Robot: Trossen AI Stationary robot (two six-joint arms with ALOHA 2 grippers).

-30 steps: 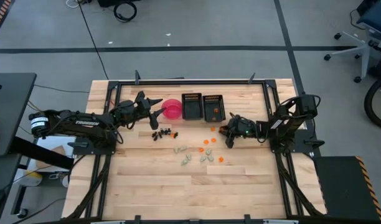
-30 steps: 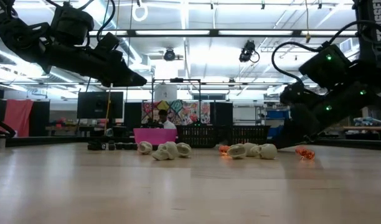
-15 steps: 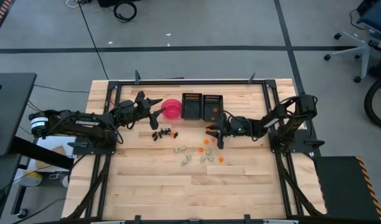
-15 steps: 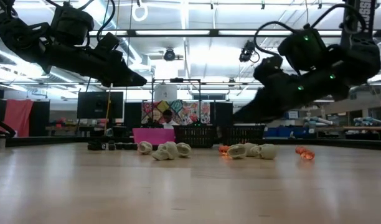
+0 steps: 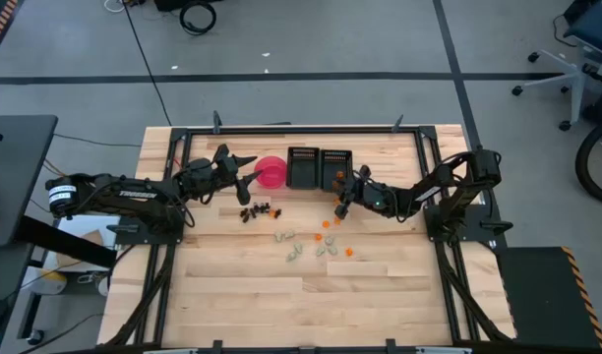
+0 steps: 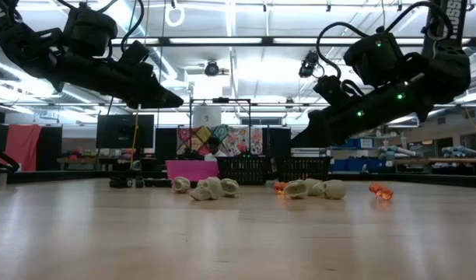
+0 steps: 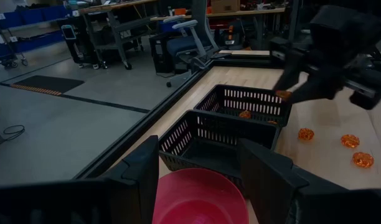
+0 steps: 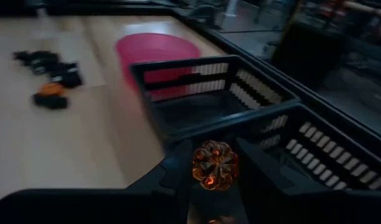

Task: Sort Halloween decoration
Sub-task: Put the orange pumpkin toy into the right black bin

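Small dark pieces (image 5: 257,210), pale pieces (image 5: 324,248) and orange pieces (image 5: 331,224) lie loose on the wooden table in front of a pink bowl (image 5: 272,172) and two black trays (image 5: 302,167) (image 5: 335,165). Two orange pieces lie in the right tray. My right gripper (image 5: 341,195) hangs by that tray's near side, shut on an orange pumpkin-like piece (image 8: 214,165). My left gripper (image 5: 244,173) hovers open just left of the bowl, with nothing between its fingers. My right gripper pinches the orange piece's two sides (image 8: 197,167) between its two fingers (image 8: 175,175). They come slanting down from the table's right side. The piece is lifted clear of the table, at the near rim of the right tray (image 7: 282,94).
The dark pieces sit in a cluster (image 8: 53,68) left of the loose orange ones (image 7: 349,141). A black metal frame (image 5: 301,129) runs round the table's edges. The near half of the table (image 5: 301,305) is bare wood.
My right gripper has risen from the table among the orange pieces, carrying one orange piece. It has swung toward the far edge, up to the right tray, and tipped from a steeper slant to nearly level. The left arm has kept still.
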